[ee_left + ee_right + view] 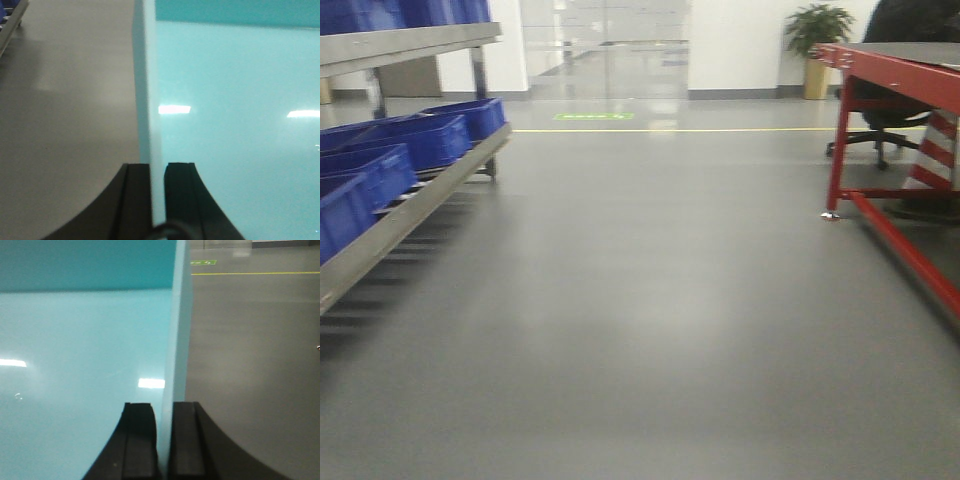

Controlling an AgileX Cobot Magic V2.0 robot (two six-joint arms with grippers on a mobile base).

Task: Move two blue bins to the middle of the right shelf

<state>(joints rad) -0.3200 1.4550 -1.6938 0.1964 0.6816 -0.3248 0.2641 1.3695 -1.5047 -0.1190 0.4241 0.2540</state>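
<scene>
A pale cyan bin fills both wrist views. In the left wrist view my left gripper (157,167) is shut on the bin's left wall (150,100), one finger outside and one inside over the smooth inner floor (235,125). In the right wrist view my right gripper (164,407) is shut on the bin's right wall (177,340), with the inner floor (80,365) to its left. I see one bin surface only; whether a second bin is nested in it I cannot tell. The bin and both grippers are out of the front view. The right shelf is out of view.
In the front view a steel rack (410,215) at the left holds several dark royal-blue bins (425,140). A red-framed table (890,150) stands at the right, with an office chair (880,120) and a potted plant (817,45) behind. Grey floor (650,300) lies ahead.
</scene>
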